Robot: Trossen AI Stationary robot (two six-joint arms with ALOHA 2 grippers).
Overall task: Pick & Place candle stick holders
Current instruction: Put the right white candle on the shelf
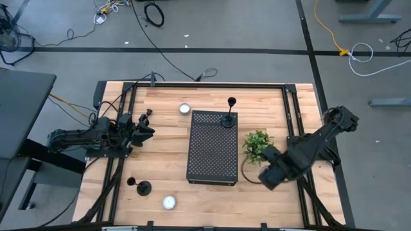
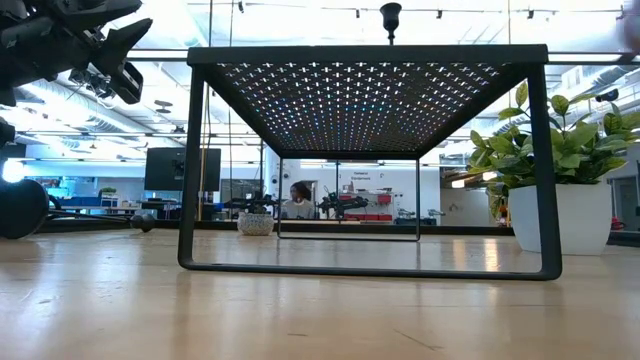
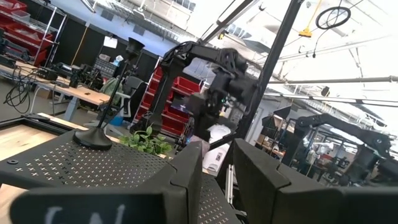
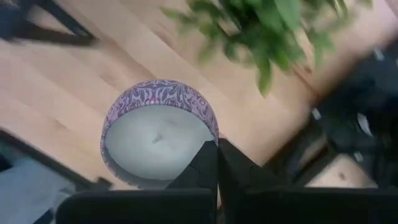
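One black candle stick holder (image 1: 229, 115) stands on its round base at the far right corner of the black perforated stand (image 1: 212, 151); the left wrist view shows this candle stick holder (image 3: 102, 112) too. A second candle stick holder (image 1: 140, 186) rests on the table at the near left. My right gripper (image 1: 270, 172), beside the green plant (image 1: 257, 144), points down and is shut on a purple patterned candle (image 4: 158, 134). My left gripper (image 1: 146, 124) waits open at the table's left, holding nothing. My right gripper has its shut fingertips (image 4: 211, 163) on the candle's rim (image 4: 210, 127), at one side of the round tin. The fingers come from above, pointing down. The candle sits level with its white wax up and looks lifted clear of the table.
Two small white tealights lie on the wood, one far (image 1: 185, 108) and one near (image 1: 169, 203). The plant's white pot (image 2: 558, 215) stands right of the stand (image 2: 370, 55). Black rails (image 1: 295, 128) run along the table's sides. Bare wood lies left of the stand.
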